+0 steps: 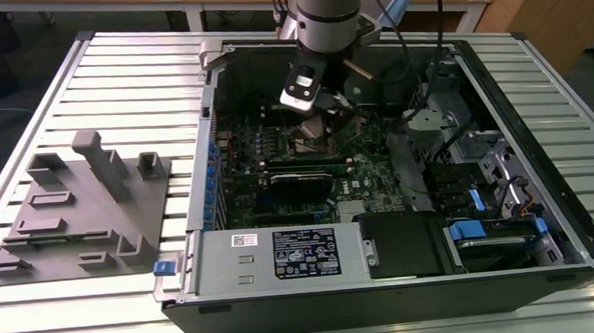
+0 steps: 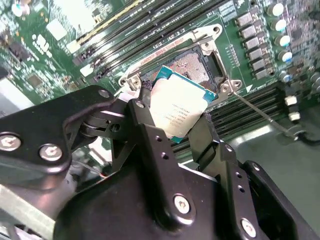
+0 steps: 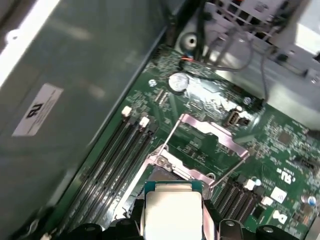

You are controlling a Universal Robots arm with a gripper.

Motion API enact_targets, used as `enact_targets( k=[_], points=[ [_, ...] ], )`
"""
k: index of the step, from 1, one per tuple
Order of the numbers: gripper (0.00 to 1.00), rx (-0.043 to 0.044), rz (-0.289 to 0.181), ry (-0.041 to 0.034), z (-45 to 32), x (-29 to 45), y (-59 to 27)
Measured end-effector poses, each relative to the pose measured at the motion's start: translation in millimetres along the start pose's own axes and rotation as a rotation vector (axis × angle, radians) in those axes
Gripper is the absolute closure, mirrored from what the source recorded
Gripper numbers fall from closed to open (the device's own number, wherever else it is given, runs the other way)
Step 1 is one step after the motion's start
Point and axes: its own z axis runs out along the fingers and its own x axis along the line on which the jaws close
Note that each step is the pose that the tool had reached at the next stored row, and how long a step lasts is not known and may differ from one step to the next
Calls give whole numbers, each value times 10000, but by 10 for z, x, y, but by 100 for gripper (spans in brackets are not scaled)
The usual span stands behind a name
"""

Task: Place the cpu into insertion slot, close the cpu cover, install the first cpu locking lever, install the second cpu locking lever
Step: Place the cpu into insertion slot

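Note:
My gripper is shut on the cpu, a flat square chip with a silvery top and a green edge. The black fingers clamp two opposite sides of it. The chip hangs tilted, just above the insertion slot, whose dark centre lies uncovered in the green motherboard. In the first wrist view the cpu sits just short of the slot, and the cpu cover stands swung up behind it. Thin locking levers stick out loose. In the exterior view the gripper hovers over the socket.
The open computer case lies on a slatted table. Long black memory slots flank the socket. Cables and drive cages fill the exterior view's right. A grey fixture block rests outside the case at the exterior view's left.

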Motion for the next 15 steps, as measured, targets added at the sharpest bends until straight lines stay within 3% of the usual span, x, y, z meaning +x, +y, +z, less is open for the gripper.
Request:
enact_targets(
  k=[5,11,15],
  points=[
    [46,-13,887,-72,9,-1,-1],
    [46,-15,955,-78,11,0,-1],
    [46,-27,1631,-131,20,0,-2]
  ],
)
